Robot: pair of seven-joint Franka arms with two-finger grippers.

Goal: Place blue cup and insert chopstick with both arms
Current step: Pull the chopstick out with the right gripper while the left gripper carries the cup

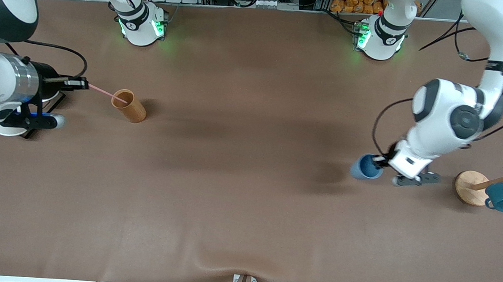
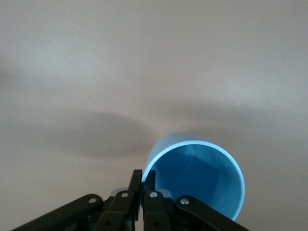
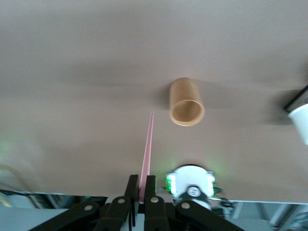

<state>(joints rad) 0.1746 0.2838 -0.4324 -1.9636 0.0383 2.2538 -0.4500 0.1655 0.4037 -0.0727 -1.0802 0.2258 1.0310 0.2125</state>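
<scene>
1. Blue cup (image 1: 366, 166), rim pinched by the left gripper (image 1: 383, 161), hangs over open brown table (image 1: 247, 202) beside the mug rack (image 1: 472, 187).
2. Right gripper (image 1: 76, 83) pinches the chopstick (image 1: 106, 92) over the wooden cup (image 1: 128, 105).

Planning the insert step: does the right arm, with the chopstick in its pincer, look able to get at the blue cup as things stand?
Probably not yet. The right pincer holds the chopstick at its own end, by the brown cup; the left pincer grips the blue cup at the left arm's end. Nothing lies between.
</scene>
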